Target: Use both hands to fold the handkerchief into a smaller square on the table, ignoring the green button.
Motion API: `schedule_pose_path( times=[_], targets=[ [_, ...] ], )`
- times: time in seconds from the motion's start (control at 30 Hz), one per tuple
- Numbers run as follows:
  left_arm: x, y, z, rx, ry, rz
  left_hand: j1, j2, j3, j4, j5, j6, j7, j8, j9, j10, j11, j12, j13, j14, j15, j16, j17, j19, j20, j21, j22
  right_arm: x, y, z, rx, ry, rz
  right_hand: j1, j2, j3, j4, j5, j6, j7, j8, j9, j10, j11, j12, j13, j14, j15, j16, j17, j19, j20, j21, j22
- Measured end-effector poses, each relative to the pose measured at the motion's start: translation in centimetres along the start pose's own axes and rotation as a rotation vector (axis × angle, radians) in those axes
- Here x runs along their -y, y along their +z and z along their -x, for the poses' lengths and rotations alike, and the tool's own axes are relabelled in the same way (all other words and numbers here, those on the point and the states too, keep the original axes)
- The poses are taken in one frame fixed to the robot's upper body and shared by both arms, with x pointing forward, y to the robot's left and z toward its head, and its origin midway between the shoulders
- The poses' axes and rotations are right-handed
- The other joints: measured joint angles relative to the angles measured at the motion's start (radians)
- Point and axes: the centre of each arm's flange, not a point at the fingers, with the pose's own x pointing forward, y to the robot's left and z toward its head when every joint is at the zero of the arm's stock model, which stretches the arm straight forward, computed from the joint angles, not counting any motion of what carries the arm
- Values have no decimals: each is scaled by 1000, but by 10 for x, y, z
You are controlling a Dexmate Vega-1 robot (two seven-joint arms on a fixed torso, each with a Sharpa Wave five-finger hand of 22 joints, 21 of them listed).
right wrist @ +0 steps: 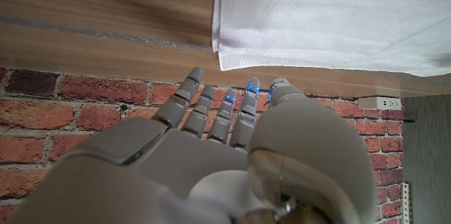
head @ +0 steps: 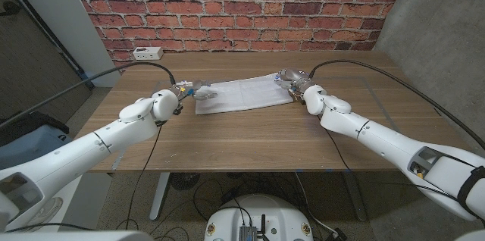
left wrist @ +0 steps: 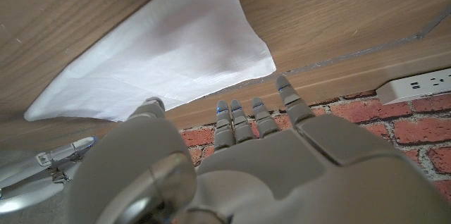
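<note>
Crosswise between my hands lay the handkerchief (head: 244, 94), long axis left-to-right: left hand (head: 189, 92) and right hand (head: 295, 82), fingers apart and holding nothing, flanked its short ends

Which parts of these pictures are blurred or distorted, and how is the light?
Head view: even soft light, sharp, edges slightly bent. Left wrist view: handkerchief sharp, left robot hand soft up close. Right wrist view: right robot hand likewise blurred, cloth weave clear.

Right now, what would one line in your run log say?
handkerchief: folded, flat on table | left hand: at its left end, open | right hand: at its right end, open
</note>
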Motion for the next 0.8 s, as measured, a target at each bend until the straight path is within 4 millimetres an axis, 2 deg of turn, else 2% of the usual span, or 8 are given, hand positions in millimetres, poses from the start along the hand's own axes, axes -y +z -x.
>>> schedule_pose_path(
  times=[0.47, 0.8],
  targets=[
    [5, 5, 10, 4, -34, -78, 23, -52, -25, -31, 14, -27, -17, 0, 0, -11, -4, 0, -3, -21, 12, -5, 0, -5, 5, -4, -3, -8, 10, 8, 17, 29, 4, -8, 0, 4, 4, 0, -1, 1, 4, 0, 4, 4, 0, 0, 0, 0, 0, 0, 0, 0, 0, 0],
    [7, 5, 15, 2, -60, -130, 58, -87, -31, -66, 33, -45, -27, 4, -5, -16, -9, 0, -3, -25, 17, -5, 0, -5, 5, -4, -8, -14, 18, 11, 27, 49, 3, -17, 2, 8, 8, 0, -56, -6, 1, 0, -9, 5, 0, 0, 0, 0, 0, 0, -6, 6, 0, 0]
  ],
)
